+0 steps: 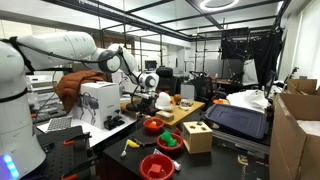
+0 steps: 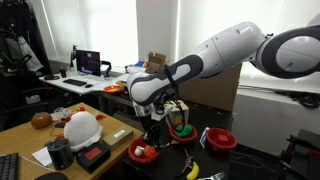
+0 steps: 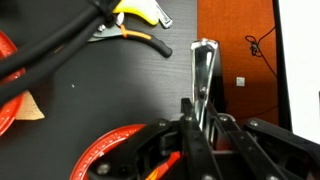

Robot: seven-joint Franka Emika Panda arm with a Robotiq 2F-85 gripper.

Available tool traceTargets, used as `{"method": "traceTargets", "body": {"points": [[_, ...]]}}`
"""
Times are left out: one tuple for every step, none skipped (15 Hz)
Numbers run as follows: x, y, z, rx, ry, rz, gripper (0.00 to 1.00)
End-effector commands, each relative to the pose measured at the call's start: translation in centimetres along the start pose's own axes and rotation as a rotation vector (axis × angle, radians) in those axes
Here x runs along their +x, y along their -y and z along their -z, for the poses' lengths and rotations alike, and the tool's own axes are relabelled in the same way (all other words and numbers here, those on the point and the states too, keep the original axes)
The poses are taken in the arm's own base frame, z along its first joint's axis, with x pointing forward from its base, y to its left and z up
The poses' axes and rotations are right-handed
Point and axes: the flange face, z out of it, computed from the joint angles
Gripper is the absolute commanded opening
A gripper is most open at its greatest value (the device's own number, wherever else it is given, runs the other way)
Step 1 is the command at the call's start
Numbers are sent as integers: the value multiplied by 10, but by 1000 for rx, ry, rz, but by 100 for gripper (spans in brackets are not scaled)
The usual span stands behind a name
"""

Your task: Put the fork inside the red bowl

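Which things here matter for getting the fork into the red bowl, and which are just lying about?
For the job:
- fork, gripped in the gripper
- red bowl, beside the gripper in the wrist view

Just lying about:
- yellow toy banana
- wooden box
- wooden board
- monitor

Ceiling lamp [image 1: 218,4] bright overhead; window [image 2: 108,30] backlight, dim foreground; wrist view soft, glare on fork [image 3: 204,62].
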Motion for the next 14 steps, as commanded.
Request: {"method": "traceTargets", "body": {"points": [[7,11,-8,-33,13,30,3],[9,10,-12,-37,13,21,3],[11,8,-16,-47,11,12,3],[12,4,-20,-53,9,1,3],[14,-1,-23,-66,4,-12,3],[16,-6,-26,-70,1,-25,3],[17,-13,-27,-74,-5,-42,3],[18,-18,-29,-76,-8,-57,3],[19,-23,-29,-75,-14,-74,3],[20,-26,-29,-73,-18,-96,3],[18,-28,-25,-71,-23,-112,3],[18,-30,-24,-68,-23,-126,3],[18,-30,-22,-64,-23,-131,3],[18,-30,-21,-68,-28,-143,3]]}}
